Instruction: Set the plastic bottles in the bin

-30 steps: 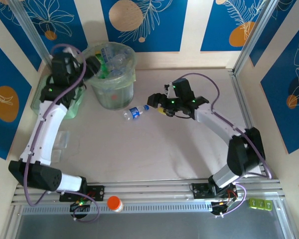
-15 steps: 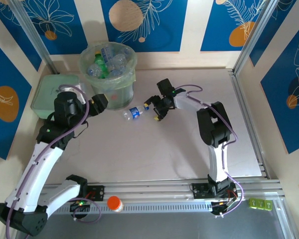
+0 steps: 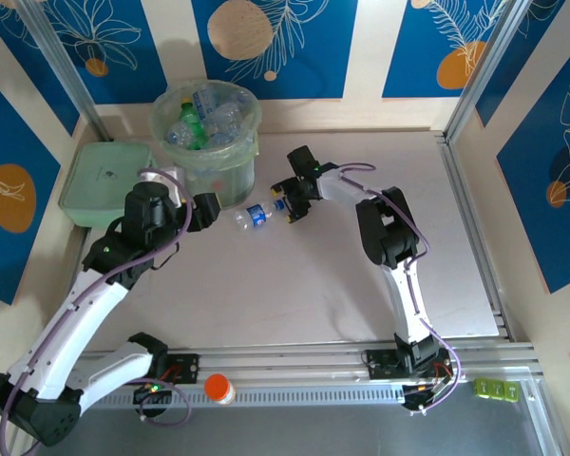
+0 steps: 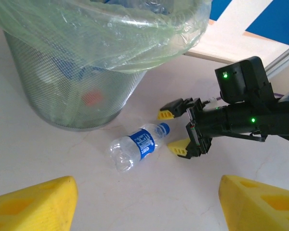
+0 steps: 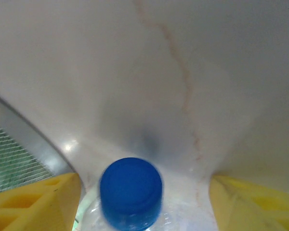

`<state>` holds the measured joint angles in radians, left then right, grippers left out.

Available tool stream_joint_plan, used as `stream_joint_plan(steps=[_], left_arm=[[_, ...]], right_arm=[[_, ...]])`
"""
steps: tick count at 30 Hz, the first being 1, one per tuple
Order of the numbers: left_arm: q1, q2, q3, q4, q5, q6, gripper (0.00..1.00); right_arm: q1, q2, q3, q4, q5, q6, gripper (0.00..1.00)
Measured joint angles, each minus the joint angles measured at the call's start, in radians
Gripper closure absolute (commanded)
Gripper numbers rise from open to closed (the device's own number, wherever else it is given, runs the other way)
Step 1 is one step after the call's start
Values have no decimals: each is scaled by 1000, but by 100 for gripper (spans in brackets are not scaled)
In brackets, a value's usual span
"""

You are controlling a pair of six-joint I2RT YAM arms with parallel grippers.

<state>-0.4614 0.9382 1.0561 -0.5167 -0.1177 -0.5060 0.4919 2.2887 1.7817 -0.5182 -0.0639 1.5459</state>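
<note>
While the last loose bottle [image 3: 256,215] lies on its side on the desk [image 3: 294,285], just beside the foot of the bin [image 3: 218,180], treat it as a light, empty-looking thing. Its clear wall is thin and will likely dent under a hard squeeze, and the round, smooth body can roll or squirt out sideways. The stiffest part is the blue cap [image 5: 131,192] and the neck behind it, so take hold there or just behind on the shoulder, and close gently.

Your right end effector [image 4: 172,131] already sits at that spot. Its yellow fingers [image 5: 36,202] stand spread on either side of the cap, with bare desk visible between each pad and the cap, so nothing is pinched yet. Your left end effector [image 4: 144,207] is spread wide and carries nothing. It is high over the desk on the other side of the bottle, pointing toward it and the bin. The bin itself is heaped with bottles [image 3: 204,114] up to the rim.

Against the view a second ago, the left arm has left the bin's rim and swung down and back, uncovering the green lidded box [image 3: 104,180]. The right arm has come down, bringing its fingers around the cap. The bottle has not shifted.
</note>
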Motion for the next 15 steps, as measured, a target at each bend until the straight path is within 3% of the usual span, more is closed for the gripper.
stream_joint_plan(steps=[4, 15], left_arm=[[-4, -17, -3, 0, -32, 11, 23], [-6, -24, -32, 4, -71, 15, 22]], right_arm=[[5, 14, 33, -5, 5, 21, 39], [19, 21, 7, 32, -1, 52, 73]])
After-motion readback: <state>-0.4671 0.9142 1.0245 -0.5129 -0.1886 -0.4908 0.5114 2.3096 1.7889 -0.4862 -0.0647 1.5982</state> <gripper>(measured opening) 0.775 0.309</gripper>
